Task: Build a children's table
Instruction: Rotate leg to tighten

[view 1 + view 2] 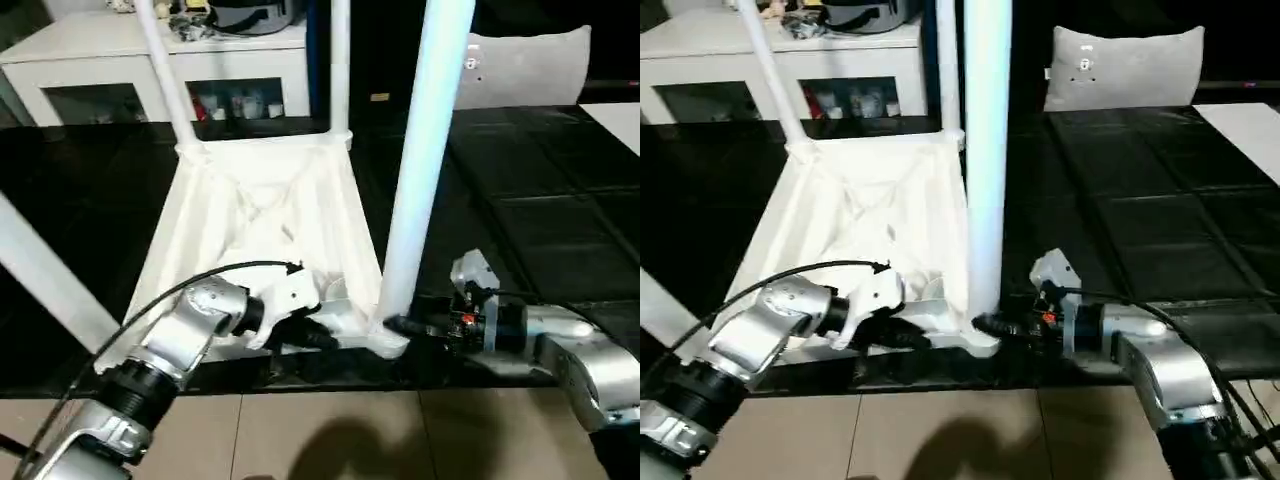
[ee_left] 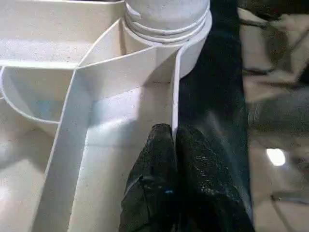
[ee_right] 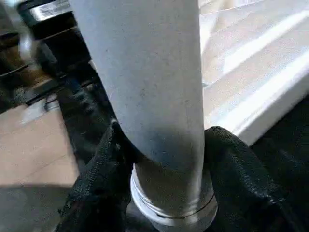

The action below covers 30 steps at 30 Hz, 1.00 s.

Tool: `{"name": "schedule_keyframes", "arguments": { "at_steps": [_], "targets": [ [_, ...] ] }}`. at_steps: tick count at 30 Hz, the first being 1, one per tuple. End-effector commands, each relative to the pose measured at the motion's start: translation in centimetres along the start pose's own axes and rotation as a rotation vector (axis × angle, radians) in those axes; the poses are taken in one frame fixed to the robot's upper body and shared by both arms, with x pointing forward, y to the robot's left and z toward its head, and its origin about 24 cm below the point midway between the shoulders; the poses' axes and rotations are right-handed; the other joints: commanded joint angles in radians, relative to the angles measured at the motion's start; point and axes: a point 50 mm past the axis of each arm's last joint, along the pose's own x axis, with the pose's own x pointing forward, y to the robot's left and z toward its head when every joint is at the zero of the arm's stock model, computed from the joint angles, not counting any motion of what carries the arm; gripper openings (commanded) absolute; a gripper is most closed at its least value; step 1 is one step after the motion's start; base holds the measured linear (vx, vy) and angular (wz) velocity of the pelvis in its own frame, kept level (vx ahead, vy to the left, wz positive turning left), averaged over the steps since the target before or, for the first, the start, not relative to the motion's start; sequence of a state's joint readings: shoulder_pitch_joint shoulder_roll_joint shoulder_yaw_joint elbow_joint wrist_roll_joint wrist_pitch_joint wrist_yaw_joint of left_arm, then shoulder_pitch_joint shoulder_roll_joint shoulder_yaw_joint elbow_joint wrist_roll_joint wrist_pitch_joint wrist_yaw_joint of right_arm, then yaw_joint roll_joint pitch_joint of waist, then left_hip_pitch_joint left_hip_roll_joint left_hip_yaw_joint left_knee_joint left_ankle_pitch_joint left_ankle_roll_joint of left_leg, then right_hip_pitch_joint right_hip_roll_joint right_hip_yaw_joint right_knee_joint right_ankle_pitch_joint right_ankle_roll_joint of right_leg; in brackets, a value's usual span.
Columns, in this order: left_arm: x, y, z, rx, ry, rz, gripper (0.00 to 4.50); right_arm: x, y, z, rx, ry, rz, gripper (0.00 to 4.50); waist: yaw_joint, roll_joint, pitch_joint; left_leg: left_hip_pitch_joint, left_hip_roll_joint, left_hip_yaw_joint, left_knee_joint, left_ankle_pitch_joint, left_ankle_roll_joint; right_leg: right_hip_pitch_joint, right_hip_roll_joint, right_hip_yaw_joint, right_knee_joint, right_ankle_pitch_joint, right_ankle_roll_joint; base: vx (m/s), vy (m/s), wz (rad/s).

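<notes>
Matting (image 1: 560, 230), black and tiled, covers a table top under the work, with pale floor tiles below, beyond the near edge. Behind it stands a low white cabinet (image 1: 60, 60) with glass doors, and a grey cushion (image 1: 1125, 65) leans farther right. On the matting lies the children's table (image 1: 270, 230), upside down, its ribbed underside facing up, two far legs (image 1: 165, 70) standing in their sockets. The near-right leg (image 1: 425, 150) rises from its corner socket. The right gripper (image 3: 166, 159) clamps this leg just above the threaded base, one finger on each side. The left gripper (image 2: 175, 137) is pinched tight on the table's thin near rim, close to that corner.
</notes>
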State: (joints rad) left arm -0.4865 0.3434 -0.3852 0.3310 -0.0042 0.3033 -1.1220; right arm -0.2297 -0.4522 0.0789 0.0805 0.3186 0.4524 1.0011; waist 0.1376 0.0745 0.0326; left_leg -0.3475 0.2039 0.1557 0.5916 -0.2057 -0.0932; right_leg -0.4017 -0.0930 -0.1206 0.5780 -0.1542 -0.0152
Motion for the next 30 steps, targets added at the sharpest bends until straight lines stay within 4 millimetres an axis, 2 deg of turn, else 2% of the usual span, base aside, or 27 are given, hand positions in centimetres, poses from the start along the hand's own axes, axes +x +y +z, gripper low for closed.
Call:
{"name": "schedule_keyframes", "arguments": {
  "at_steps": [1, 4, 6, 7, 9, 10, 11, 12, 17, 22, 24, 26, 28, 30],
  "targets": [
    [1.2, 0.7, 1.7, -0.037, -0.056, 0.117, 0.0, 2.7, 0.7, -1.0, 0.084, 0.001, -0.07, 1.96, -0.013, -0.012, -0.047, -0.004, 0.012, 0.004, -0.073, -0.224, 0.036, 0.048, -0.053, 0.039, -0.096, -0.511, -0.074, 0.0, 0.0, 0.0],
    [2.0, 0.9, 2.1, -0.096, -0.084, 0.185, 0.0, 3.9, 0.2, -1.3, 0.135, 0.001, -0.226, 1.95, -0.038, -0.012, -0.044, -0.007, 0.003, 0.0, -0.073, -0.261, 0.021, 0.05, -0.05, 0.026, -0.106, -0.564, -0.044, 0.0, 0.0, 0.0],
    [2.3, 0.7, 2.2, -0.1, -0.09, 0.189, 0.0, 4.4, 0.3, -1.4, 0.165, -0.005, -0.258, 1.95, -0.06, -0.012, -0.044, -0.008, -0.003, -0.005, -0.072, -0.284, 0.027, 0.051, -0.048, 0.019, -0.114, -0.59, -0.02, 0.0, 0.0, 0.0],
    [2.5, 0.6, 2.2, -0.093, -0.087, 0.186, 0.0, 4.6, 0.4, -1.4, 0.163, -0.016, -0.259, 1.95, -0.066, -0.009, -0.044, -0.008, -0.004, -0.005, -0.071, -0.29, 0.035, 0.049, -0.046, 0.019, -0.118, -0.593, -0.011, 0.0, 0.0, 0.0],
    [2.5, 0.6, 2.2, -0.082, -0.082, 0.178, 0.0, 4.6, 0.5, -1.3, 0.148, -0.027, -0.254, 1.95, -0.072, -0.009, -0.045, -0.005, -0.003, -0.004, -0.07, -0.292, 0.046, 0.044, -0.047, 0.021, -0.12, -0.584, -0.016, 0.0, 0.0, 0.0],
    [2.4, 0.5, 2.1, -0.074, -0.075, 0.177, 0.0, 4.5, 0.5, -1.2, 0.133, -0.034, -0.25, 1.95, -0.074, -0.008, -0.045, -0.007, -0.002, -0.005, -0.072, -0.292, 0.049, 0.046, -0.047, 0.021, -0.119, -0.578, -0.019, 0.0, 0.0, 0.0],
    [2.3, 0.6, 2.0, -0.072, -0.07, 0.185, 0.0, 4.4, 0.5, -1.2, 0.123, -0.036, -0.25, 2.29, -0.075, -0.008, -0.046, -0.009, 0.0, -0.005, -0.073, -0.287, 0.053, 0.047, -0.047, 0.023, -0.115, -0.56, -0.026, 0.0, 0.0, 0.0],
    [2.2, 0.6, 2.0, -0.066, -0.068, 0.186, 0.0, 4.4, 0.6, -1.2, 0.12, -0.035, -0.238, 2.5, -0.075, -0.006, -0.045, -0.01, 0.001, -0.006, -0.074, -0.289, 0.054, 0.047, -0.048, 0.024, -0.115, -0.556, -0.03, 0.0, 0.0, 0.0],
    [1.6, 0.5, 1.7, -0.033, -0.066, 0.154, 0.0, 3.4, 1.2, -0.7, 0.087, -0.042, -0.145, 2.92, -0.071, -0.008, -0.048, -0.013, 0.006, -0.006, -0.077, -0.27, 0.061, 0.053, -0.049, 0.032, -0.104, -0.498, -0.052, 0.0, 0.0, 0.0],
    [0.7, 0.5, 1.3, 0.015, -0.041, 0.097, 0.0, 1.4, 0.5, -0.1, 0.024, -0.027, -0.091, 3.37, -0.056, -0.009, -0.053, -0.015, 0.01, -0.003, -0.074, -0.205, 0.077, 0.057, -0.052, 0.04, -0.091, -0.418, -0.087, 0.0, 0.0, 0.0],
    [0.4, 0.4, 1.0, 0.038, -0.016, 0.068, 0.0, 0.7, 0.2, 0.2, 0.001, -0.018, -0.078, 3.59, -0.045, -0.01, -0.057, -0.016, 0.014, -0.001, -0.072, -0.167, 0.084, 0.058, -0.053, 0.043, -0.083, -0.372, -0.102, 0.0, 0.0, 0.0],
    [-0.1, 0.2, 0.7, 0.068, -0.004, 0.016, 0.0, -0.1, -0.4, 0.6, -0.042, 0.008, -0.08, 3.65, -0.041, -0.01, -0.056, -0.017, 0.016, -0.002, -0.072, -0.159, 0.084, 0.058, -0.053, 0.043, -0.079, -0.352, -0.114, 0.0, 0.0, 0.0],
    [-0.3, 0.0, 0.7, 0.075, -0.005, -0.006, 0.0, -0.2, -0.6, 0.7, -0.047, 0.018, -0.071, 3.89, -0.038, -0.009, -0.056, -0.014, 0.018, 0.0, -0.072, -0.157, 0.081, 0.057, -0.053, 0.045, -0.077, -0.34, -0.126, 0.0, 0.0, 0.0],
    [-0.4, -0.1, 0.7, 0.083, -0.001, -0.029, 0.0, -0.3, -0.4, 0.8, -0.054, 0.022, -0.041, 3.89, -0.033, -0.01, -0.057, -0.014, 0.02, 0.0, -0.072, -0.158, 0.078, 0.059, -0.054, 0.046, -0.073, -0.328, -0.135, 0.0, 0.0, 0.0]
  ]
}}
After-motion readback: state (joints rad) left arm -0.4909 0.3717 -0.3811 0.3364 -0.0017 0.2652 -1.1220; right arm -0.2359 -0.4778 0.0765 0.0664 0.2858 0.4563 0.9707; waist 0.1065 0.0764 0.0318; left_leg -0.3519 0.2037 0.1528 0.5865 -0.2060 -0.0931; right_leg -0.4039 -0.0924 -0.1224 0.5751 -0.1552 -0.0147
